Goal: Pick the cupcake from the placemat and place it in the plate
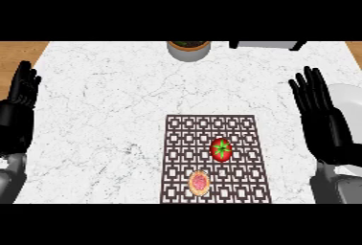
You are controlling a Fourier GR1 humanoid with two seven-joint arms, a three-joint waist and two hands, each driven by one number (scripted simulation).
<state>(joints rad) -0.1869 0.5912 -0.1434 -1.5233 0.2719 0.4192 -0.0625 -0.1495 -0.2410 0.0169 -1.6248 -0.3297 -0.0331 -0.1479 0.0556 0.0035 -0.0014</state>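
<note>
A cupcake with pink frosting and a tan rim sits near the front of a dark brown patterned placemat. A white plate lies at the right edge of the counter, mostly hidden behind my right hand. That hand is open with fingers straight up, to the right of the placemat and well apart from the cupcake. My left hand rests open at the far left edge, fingers up.
A red tomato with a green stem lies on the placemat just behind the cupcake. A grey pot stands at the counter's back edge, with a dark object to its right. White marble counter spreads left of the placemat.
</note>
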